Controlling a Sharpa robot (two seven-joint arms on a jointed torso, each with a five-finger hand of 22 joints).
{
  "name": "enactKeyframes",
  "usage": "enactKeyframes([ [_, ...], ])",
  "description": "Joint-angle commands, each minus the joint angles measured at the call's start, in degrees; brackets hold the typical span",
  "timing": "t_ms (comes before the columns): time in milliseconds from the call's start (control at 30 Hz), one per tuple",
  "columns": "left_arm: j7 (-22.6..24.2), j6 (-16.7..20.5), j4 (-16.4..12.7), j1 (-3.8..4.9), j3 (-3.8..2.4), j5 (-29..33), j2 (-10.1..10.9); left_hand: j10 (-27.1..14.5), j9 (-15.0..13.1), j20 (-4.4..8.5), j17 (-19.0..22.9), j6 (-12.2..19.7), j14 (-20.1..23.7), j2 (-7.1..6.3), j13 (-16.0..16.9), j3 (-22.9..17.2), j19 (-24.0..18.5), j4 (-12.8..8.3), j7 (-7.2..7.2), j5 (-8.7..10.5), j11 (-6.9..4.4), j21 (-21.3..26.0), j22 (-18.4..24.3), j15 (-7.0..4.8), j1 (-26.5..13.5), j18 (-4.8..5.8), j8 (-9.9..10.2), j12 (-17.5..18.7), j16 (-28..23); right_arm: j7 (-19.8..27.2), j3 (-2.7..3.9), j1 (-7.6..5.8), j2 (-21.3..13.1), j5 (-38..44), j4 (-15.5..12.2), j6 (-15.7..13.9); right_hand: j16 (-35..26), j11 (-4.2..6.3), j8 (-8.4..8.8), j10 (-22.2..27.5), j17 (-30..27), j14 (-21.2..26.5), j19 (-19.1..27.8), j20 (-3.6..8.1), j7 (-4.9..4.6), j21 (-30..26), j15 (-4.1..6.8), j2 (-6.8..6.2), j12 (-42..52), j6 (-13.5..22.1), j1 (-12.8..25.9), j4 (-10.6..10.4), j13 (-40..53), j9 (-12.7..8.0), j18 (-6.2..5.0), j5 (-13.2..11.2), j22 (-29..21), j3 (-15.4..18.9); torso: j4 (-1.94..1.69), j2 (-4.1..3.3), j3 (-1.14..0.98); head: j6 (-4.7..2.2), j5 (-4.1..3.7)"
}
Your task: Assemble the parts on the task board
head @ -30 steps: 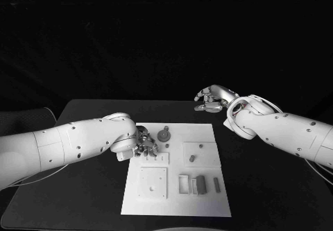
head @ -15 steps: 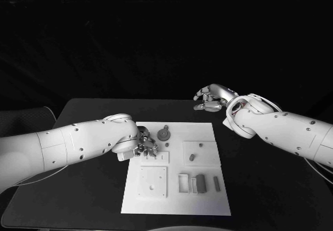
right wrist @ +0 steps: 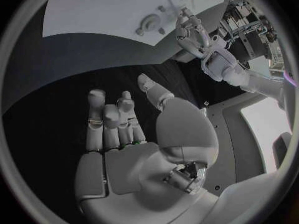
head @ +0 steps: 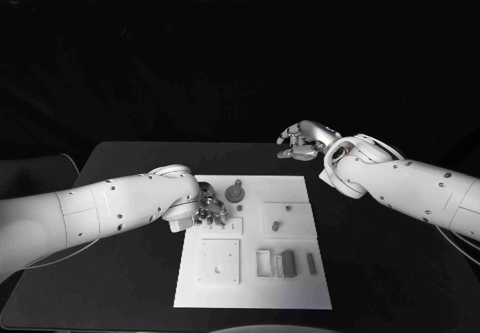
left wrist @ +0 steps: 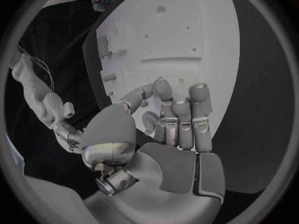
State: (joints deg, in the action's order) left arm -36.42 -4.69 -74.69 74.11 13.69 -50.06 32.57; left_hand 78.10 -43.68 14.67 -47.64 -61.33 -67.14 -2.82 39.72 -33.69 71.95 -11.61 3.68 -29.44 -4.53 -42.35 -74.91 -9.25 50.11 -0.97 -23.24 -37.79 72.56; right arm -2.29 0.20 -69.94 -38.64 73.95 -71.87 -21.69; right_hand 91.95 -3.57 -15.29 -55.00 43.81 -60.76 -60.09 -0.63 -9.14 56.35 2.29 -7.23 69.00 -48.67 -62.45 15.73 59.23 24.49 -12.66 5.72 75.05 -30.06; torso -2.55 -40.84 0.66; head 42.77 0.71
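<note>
Barely anything has moved in the last second: the left hand [head: 207, 210] has crept a touch along the task board's [head: 300, 291] left edge near its far corner, and the right hand [head: 301, 143] has stayed put over the bare black table [head: 130, 277] beyond the board's far right corner.

Left hand now: fingers curled down together above the board's surface, and whether they pinch anything I cannot tell. The left wrist view shows the fingers [left wrist: 187, 117] bunched just above the white plate, nothing visible between them.

Right hand: fingers loosely apart, holding nothing, palm well clear of the board.

On the board, a round grey part [head: 236, 192] lies near the far edge just beside the left hand. A small peg [head: 275, 226] lies on the raised square block, and a dark bar [head: 289, 264] lies beside the slotted holder toward the near right. No writing is readable.
</note>
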Motion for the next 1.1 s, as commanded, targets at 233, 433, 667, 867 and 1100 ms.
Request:
enactKeyframes([
  [233,0.6,-1.3,0.2,-0.19,-0.04,-0.4,-0.3,-0.1,-0.3,0.75,0.2,-6.2,-0.3,0.49,-0.1,-3.6,-0.4,-3.3,-2.91,0.02,-0.65,-0.4,-1.3,-1.62,0.1,-1.3,-0.4,-0.5,0.6,0.0,0.03,-0.01,0.1,-0.1,-0.1,1.1,-0.4,-0.01,0.29,0.6,0.1,-0.2,0.2,0.27,-0.83,-0.3,0.15,0.3,0.4,0.4,0.4,-0.1,-0.1,-0.1,-2.34,0.2,0.3,0.2,-0.11,0.06,0.01,0.15,-0.21],
  [433,0.6,-1.5,0.3,-0.21,-0.04,-0.4,-0.4,-0.1,-0.4,0.74,0.3,-6.3,-0.3,0.47,-0.1,-3.6,-0.3,-3.2,-2.95,0.08,-0.69,-0.5,-1.3,-1.67,0.1,-1.27,-0.5,-0.7,0.8,0.0,0.03,-0.01,0.1,-0.1,-0.1,1.2,-0.4,-0.02,0.31,0.6,0.1,-0.2,0.3,0.26,-0.84,-0.3,0.14,0.29,0.4,0.4,0.4,-0.1,-0.2,-0.1,-2.34,0.2,0.3,0.2,-0.09,0.06,0.01,0.23,-0.15],
  [667,0.4,-2.1,0.3,-0.28,-0.04,-0.5,-0.6,-0.1,-0.5,0.75,0.4,-6.3,-0.4,0.43,-0.2,-3.6,-0.3,-3.1,-3.01,0.09,-0.76,-0.7,-1.3,-1.75,0.1,-1.26,-0.6,-1.0,1.0,-0.1,0.03,-0.01,0.1,-0.1,-0.3,1.4,-0.4,-0.03,0.32,0.6,0.1,-0.2,0.3,0.25,-0.84,-0.3,0.14,0.31,0.4,0.5,0.4,-0.1,-0.2,-0.1,-2.34,0.2,0.3,0.2,-0.09,0.05,0.03,0.33,-0.2],
  [867,0.5,-2.0,0.6,-0.43,-0.04,-0.7,-0.7,-0.1,-0.6,0.75,0.5,-6.3,-0.4,0.41,-0.2,-3.6,-0.2,-3.1,-3.03,0.12,-0.78,-0.8,-1.3,-1.78,0.1,-1.25,-0.7,-1.2,1.2,-0.1,0.03,-0.01,0.1,-0.1,-0.4,1.4,-0.4,-0.04,0.32,0.7,0.1,-0.2,0.3,0.24,-0.85,-0.3,0.13,0.33,0.4,0.5,0.4,-0.1,-0.2,-0.1,-2.34,0.2,0.3,0.2,-0.12,0.07,0.04,0.38,-0.2],
  [1100,0.5,-2.0,0.9,-0.64,-0.04,-0.8,-1.0,-0.2,-0.7,0.74,0.5,-6.3,-0.4,0.38,-0.2,-3.5,-0.2,-3.0,-3.03,0.14,-0.79,-0.9,-1.3,-1.8,0.1,-1.24,-0.7,-1.3,1.2,-0.2,0.03,-0.01,0.0,-0.1,-0.6,1.5,-0.4,-0.04,0.32,0.7,0.1,-0.2,0.3,0.23,-0.86,-0.3,0.12,0.36,0.4,0.5,0.5,-0.2,-0.3,-0.1,-2.34,0.2,0.3,0.2,-0.08,0.04,0.01,0.43,-0.27],
])
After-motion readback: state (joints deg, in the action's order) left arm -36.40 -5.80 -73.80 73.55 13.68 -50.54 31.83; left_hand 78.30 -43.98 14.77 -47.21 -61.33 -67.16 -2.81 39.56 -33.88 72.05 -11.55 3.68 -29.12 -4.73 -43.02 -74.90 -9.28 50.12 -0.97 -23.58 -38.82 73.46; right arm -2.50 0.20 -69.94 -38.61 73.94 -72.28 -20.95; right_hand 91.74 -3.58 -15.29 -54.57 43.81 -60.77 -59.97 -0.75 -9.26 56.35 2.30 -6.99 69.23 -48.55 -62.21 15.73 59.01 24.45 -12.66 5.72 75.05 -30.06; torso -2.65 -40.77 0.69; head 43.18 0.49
